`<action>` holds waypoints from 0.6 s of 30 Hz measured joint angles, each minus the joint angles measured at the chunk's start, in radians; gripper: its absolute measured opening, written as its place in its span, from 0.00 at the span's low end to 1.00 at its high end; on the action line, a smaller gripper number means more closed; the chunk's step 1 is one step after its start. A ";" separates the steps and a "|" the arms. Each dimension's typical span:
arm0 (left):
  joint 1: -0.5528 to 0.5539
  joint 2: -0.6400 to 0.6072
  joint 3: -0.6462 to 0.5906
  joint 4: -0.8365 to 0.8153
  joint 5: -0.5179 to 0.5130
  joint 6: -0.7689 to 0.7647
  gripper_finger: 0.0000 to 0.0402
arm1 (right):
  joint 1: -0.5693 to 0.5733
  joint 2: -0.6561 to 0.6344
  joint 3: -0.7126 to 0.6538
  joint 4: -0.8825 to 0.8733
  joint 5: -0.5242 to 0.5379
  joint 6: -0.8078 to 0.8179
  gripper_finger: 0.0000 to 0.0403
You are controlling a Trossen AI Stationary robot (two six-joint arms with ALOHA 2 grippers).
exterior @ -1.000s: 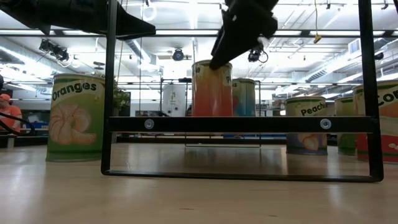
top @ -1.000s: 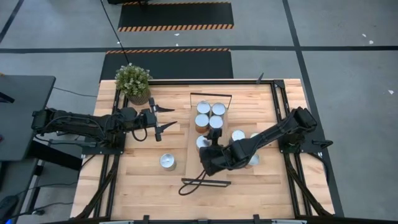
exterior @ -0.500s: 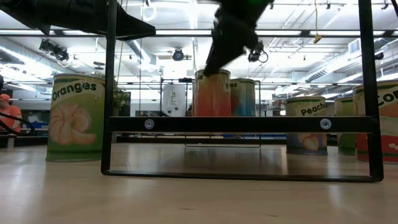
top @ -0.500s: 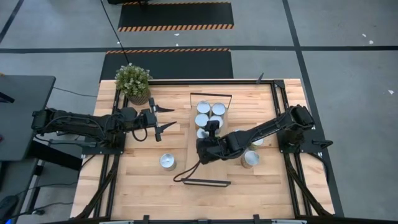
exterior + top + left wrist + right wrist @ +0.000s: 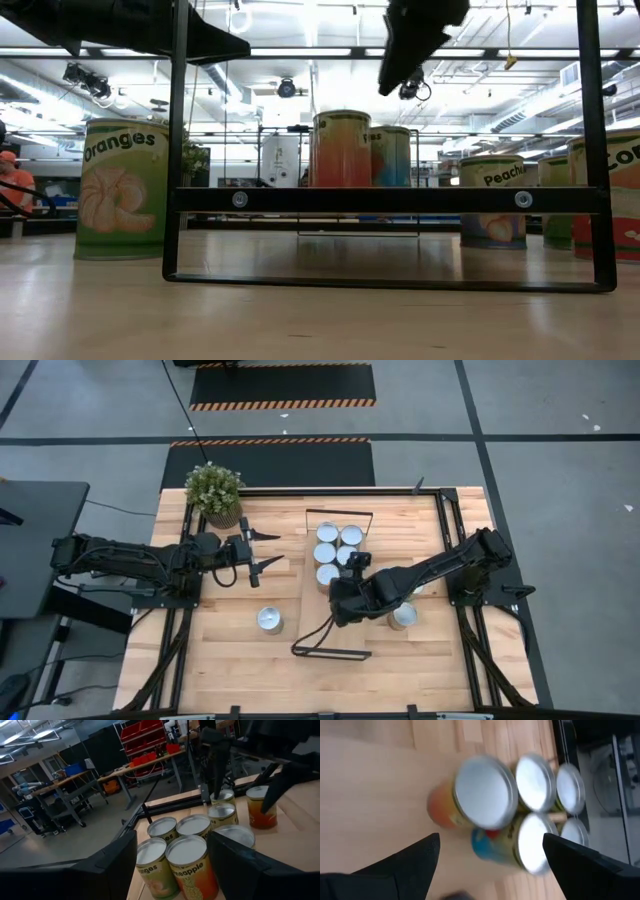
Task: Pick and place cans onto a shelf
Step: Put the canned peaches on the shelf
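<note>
The shelf (image 5: 312,622) is a long light-wood board with black wire rails at its ends. Several silver-topped cans stand clustered at its far end (image 5: 337,544). The nearest of them, an orange can (image 5: 327,574), also shows in the low view (image 5: 341,150) and the right wrist view (image 5: 479,795). My right gripper (image 5: 340,600) hangs open and empty just above and beside the orange can (image 5: 400,60) (image 5: 487,870). My left gripper (image 5: 268,550) waits open left of the shelf (image 5: 172,865). One can (image 5: 269,620) stands on the table left of the shelf, and one (image 5: 402,617) right of it.
A potted plant (image 5: 213,490) stands at the table's far left corner. Another can (image 5: 416,586) is partly hidden under my right arm. The shelf's near rail (image 5: 330,653) stands upright across the low view (image 5: 390,200). Bare board lies between the cans and that rail.
My right gripper carried the orange can along the shelf toward the far edge, up against the other cans, and let go of it. It then rose and drew back toward the table's right side. The can stays upright on the shelf.
</note>
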 joint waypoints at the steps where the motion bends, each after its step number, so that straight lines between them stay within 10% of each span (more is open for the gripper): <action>1: 0.000 0.000 0.000 -0.001 0.000 0.000 0.61 | 0.000 -0.002 0.000 -0.021 0.001 0.010 0.90; 18: 0.000 0.000 0.000 -0.002 0.000 0.000 0.61 | -0.049 -0.225 -0.229 -0.027 -0.084 0.207 0.90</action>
